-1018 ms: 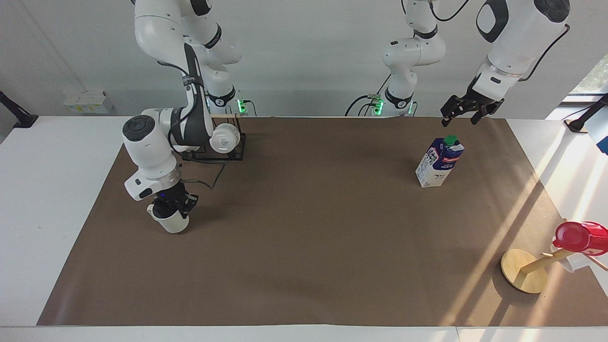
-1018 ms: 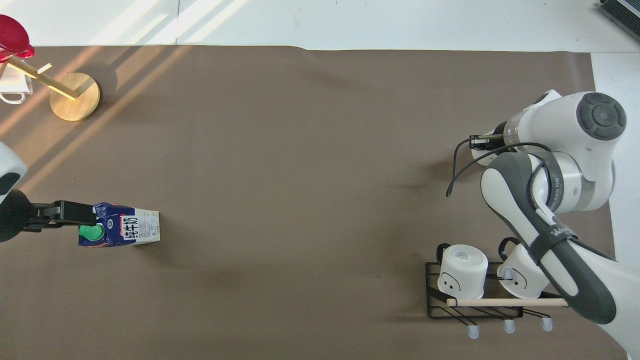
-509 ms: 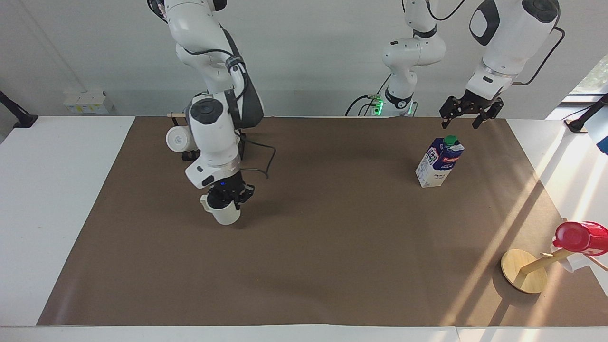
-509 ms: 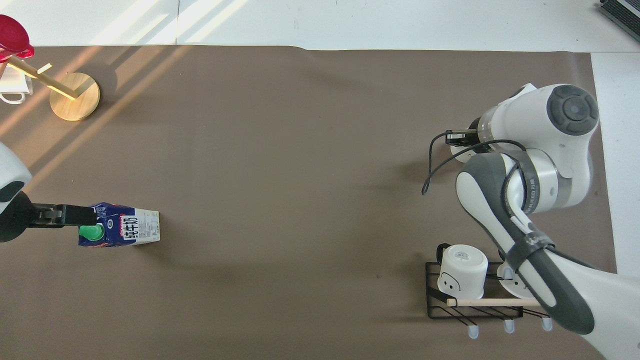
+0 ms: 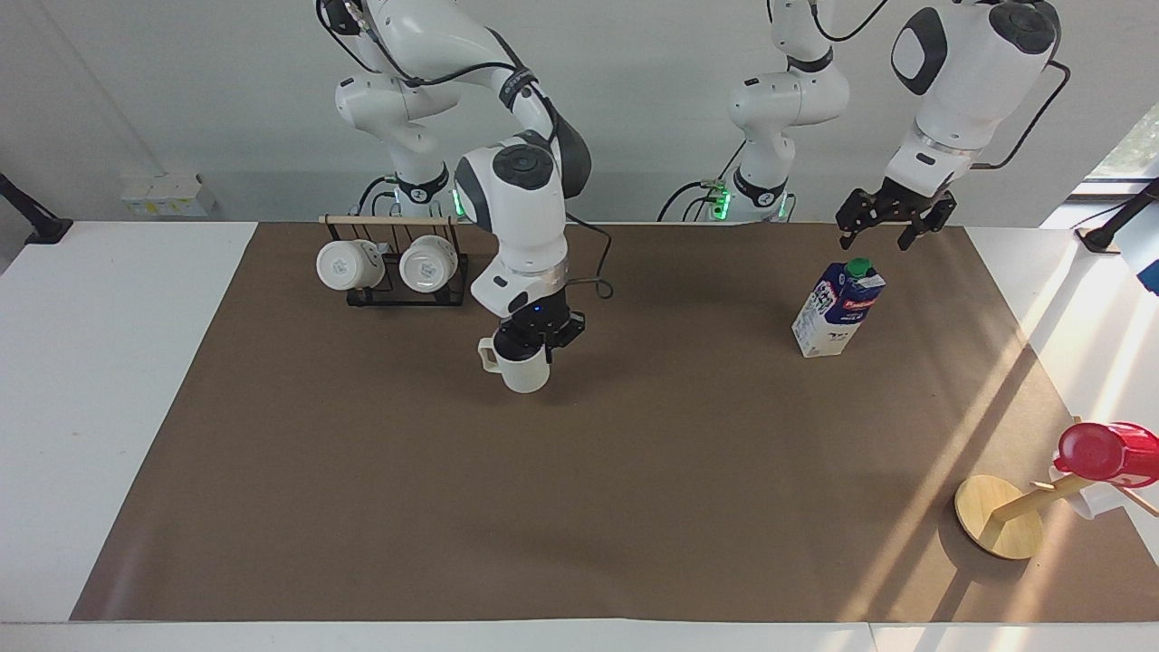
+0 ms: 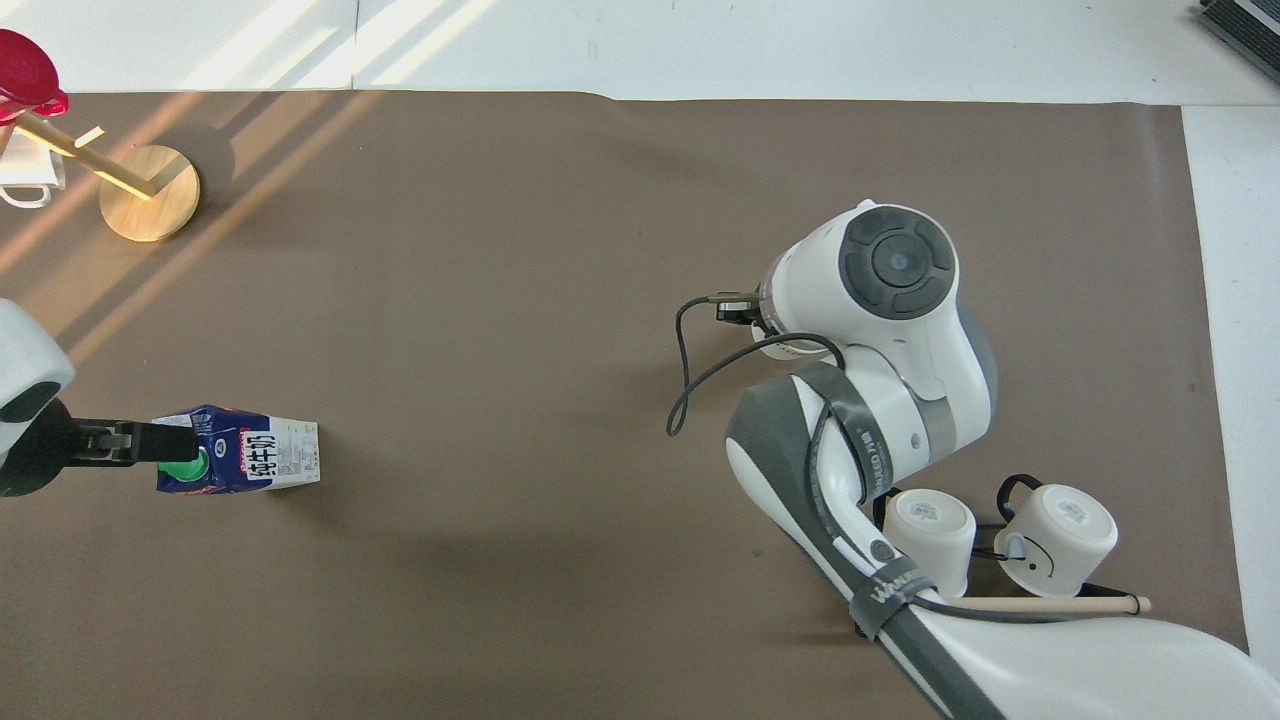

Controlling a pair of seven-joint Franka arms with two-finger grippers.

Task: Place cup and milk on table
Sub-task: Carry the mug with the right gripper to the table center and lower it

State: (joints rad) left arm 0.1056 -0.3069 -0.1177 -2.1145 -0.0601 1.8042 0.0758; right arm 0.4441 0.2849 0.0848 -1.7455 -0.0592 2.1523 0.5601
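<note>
In the facing view, the rack (image 5: 398, 263) stands on the mat close to the robots at the right arm's end of the table (image 5: 109, 380); two white mugs (image 5: 349, 264) hang sideways from its wooden bar with their bottoms turned away from the robots. Beside the rack, toward the middle of the mat, the right gripper (image 5: 534, 340) comes down from above and is closed on the rim of the cup (image 5: 523, 367). This top-down rim grip keeps the cup's mouth up, so it can be set down on its base. The cup is upright with its axis vertical; its handle points toward the right arm's end of the table. Its base does not touch the mat; it is well above it. Toward the left arm's end of the table, the milk (image 5: 837, 309) stands on the mat with its long axis near vertical and its green cap on top; its placement is judged complete. The left gripper (image 5: 885, 222) hangs over the carton with its fingers spread wide, holding nothing and clear of the cap. The wooden stand (image 5: 999, 516) bears the red cup (image 5: 1106, 452) at the mat's corner, farthest from the robots.
</note>
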